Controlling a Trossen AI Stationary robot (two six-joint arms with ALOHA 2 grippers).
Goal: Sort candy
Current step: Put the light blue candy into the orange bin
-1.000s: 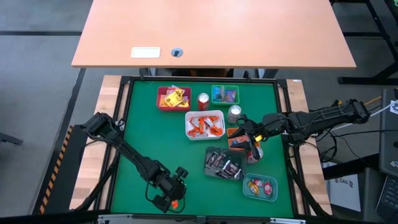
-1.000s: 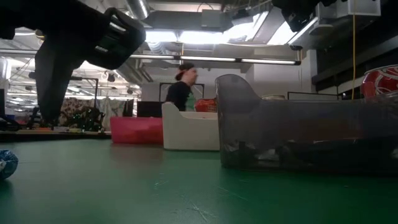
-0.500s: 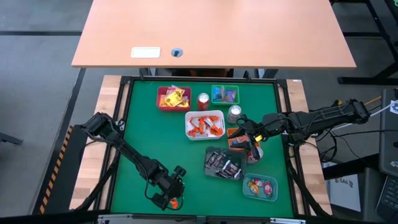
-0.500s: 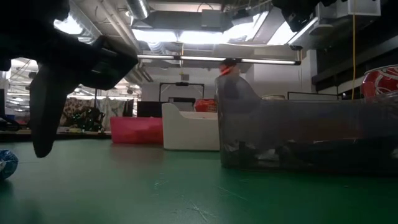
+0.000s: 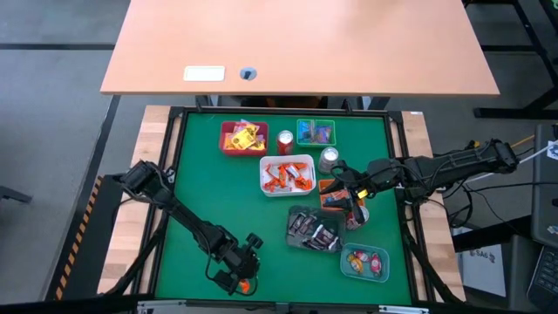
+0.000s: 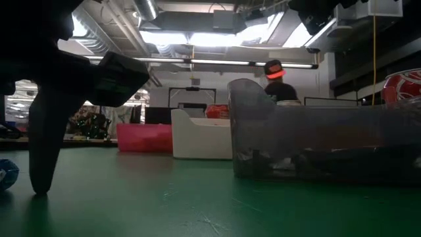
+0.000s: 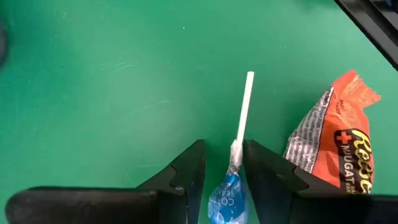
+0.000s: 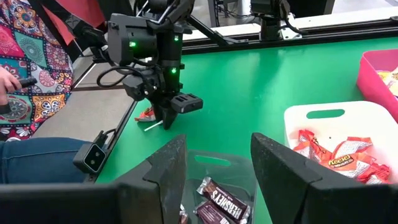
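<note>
Left end effector [image 7: 221,171] half-open astride blue-wrapped lollipop [image 7: 227,193] at tabletop 6 o'clock: light, slippery; grip wrapper head.

**Four Angles on One Green Desk**

Overhead looks down on the whole desk [image 5: 200,174]. The low camera sits at mat level, facing the room. Left wrist is tight on a blue lollipop [image 7: 227,190]; right wrist looks across the grey tray [image 8: 214,165], catching the left claw [image 8: 163,121] overhead also shows.
</note>
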